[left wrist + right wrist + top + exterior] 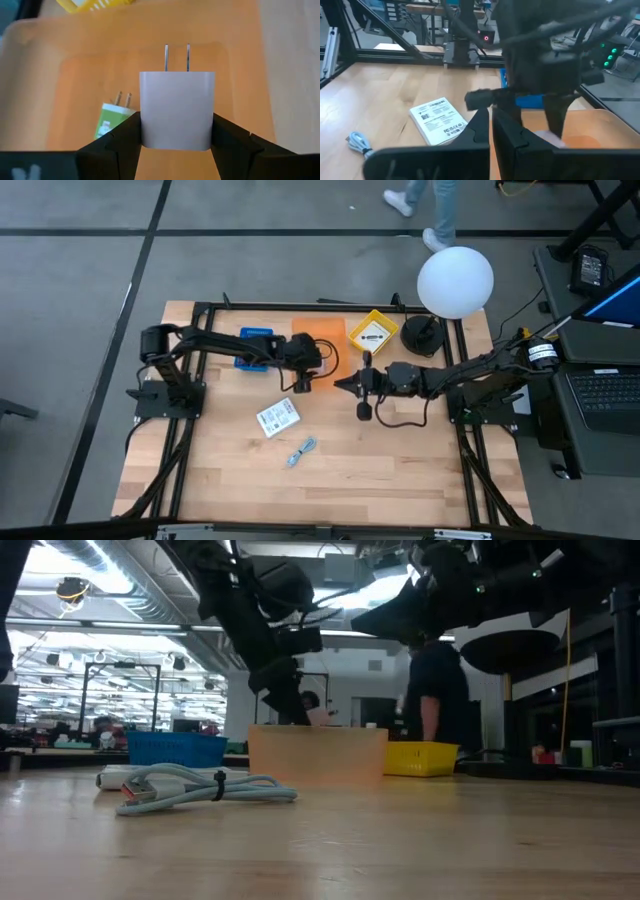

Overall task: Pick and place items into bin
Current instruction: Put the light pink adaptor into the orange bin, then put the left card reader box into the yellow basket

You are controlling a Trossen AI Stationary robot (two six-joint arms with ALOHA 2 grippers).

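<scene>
My left gripper (pixel 176 144) is shut on a white plug adapter (pixel 176 107) over the orange bin (pixel 322 332), which also shows in the left wrist view (pixel 70 75). A green-and-white adapter (pixel 111 120) lies on the bin's floor. My right gripper (pixel 342 384) hangs shut and empty just right of the bin, pointing toward the table's left; its fingers (pixel 492 131) show together. A white printed packet (pixel 277 416) and a light-blue coiled cord (pixel 302 450) lie flat on the wood nearer the front edge. My left gripper pinches the white adapter's two opposite flat sides (pixel 145 125) between its two fingers (pixel 125 140), at the end away from the prongs. The fingers slant down from the table's left. The adapter hangs clear above the bin floor, its prongs (pixel 177 57) pointing away from the gripper.
A blue bin (pixel 255 345) stands left of the orange one and a yellow bin (pixel 372 332) with a card to its right. A white globe lamp (pixel 455 280) on a black base is at the far right corner. A person walks beyond the table.
</scene>
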